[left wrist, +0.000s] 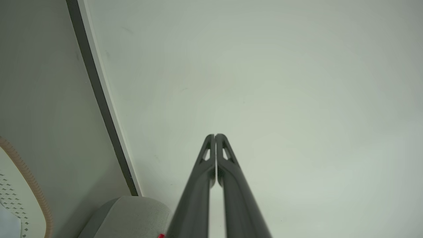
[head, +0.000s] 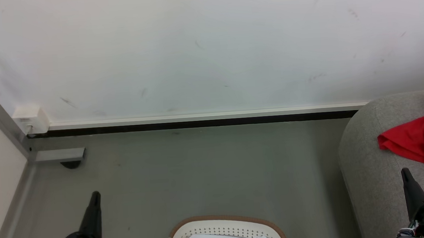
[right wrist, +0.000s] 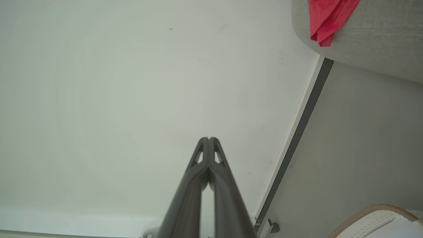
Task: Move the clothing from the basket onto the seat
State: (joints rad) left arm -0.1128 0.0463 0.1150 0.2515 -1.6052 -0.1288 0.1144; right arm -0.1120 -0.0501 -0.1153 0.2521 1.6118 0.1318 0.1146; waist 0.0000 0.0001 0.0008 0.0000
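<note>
**Head view.** The left end effector is being held at the lower left above the floor. Its fingers are being pressed together and nothing is being gripped. The right end effector is being held at the lower right over the seat, with its fingers likewise together and empty. The clothing is lying on the seat at the right edge, near the right end effector but apart from it. The basket is standing on the floor at bottom centre, with pale material lying inside it.

**Left wrist view.** The closed fingers are being pointed at the wall. The basket rim is being shown at the lower left, and a seat corner at the bottom.

**Right wrist view.** The closed fingers are being pointed at the wall. The clothing is being draped over the seat edge at the upper right. The basket rim is being shown at the lower right.
</note>
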